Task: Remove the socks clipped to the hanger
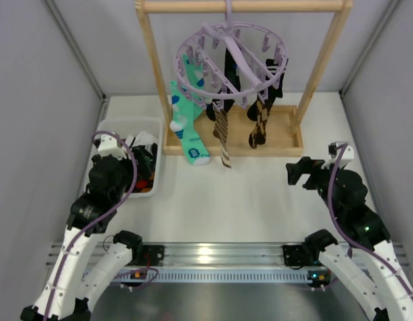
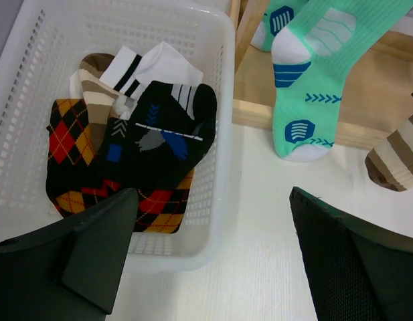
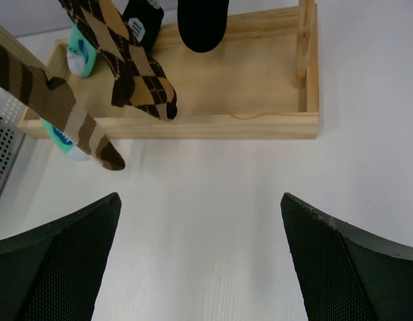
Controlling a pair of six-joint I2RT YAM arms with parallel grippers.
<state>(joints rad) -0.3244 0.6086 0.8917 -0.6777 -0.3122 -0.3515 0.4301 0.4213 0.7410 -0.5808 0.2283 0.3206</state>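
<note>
Beside the white basket (image 2: 223, 100), left gripper (image 2: 213, 200) gapes empty; right gripper (image 3: 199, 200) likewise released; the mint-green sock (image 2: 306, 93) is best gripped high, near its clip on the hanger (image 1: 238, 61).

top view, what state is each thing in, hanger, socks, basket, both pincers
hanger: hooked on the wooden frame, tilted
mint-green socks: clipped, hanging
black socks: clipped, hanging
brown socks: clipped, hanging
basket: holds loose socks
left pincer: open, empty
right pincer: open, empty

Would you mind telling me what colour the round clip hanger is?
Lilac. The hanger shows best in the top external view.
</note>
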